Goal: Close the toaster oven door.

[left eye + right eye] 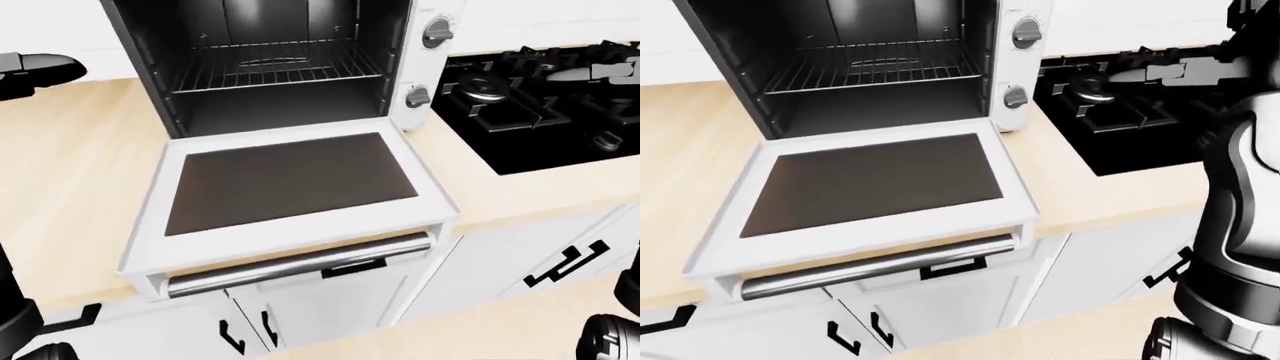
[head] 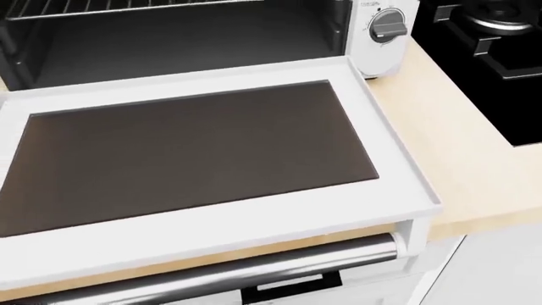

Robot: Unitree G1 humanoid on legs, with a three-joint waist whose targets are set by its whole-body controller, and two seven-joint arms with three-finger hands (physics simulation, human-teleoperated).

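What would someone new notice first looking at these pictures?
The toaster oven at the top middle of the left-eye view, with its white-framed door folded flat out over the wooden counter. Its steel handle juts past the counter's edge, above the drawers. A black stove sits to the right.

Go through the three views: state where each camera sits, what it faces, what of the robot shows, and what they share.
Left-eye view: on the head, facing down at the open toaster oven, its door lowered flat; a dark robot part shows at the left edge.
Head view: on the head, tilted steeply down at the door's glass and handle; no body shows.
Right-eye view: on the head, same scene; the right arm fills the right edge.
All share the door and the lower knob.
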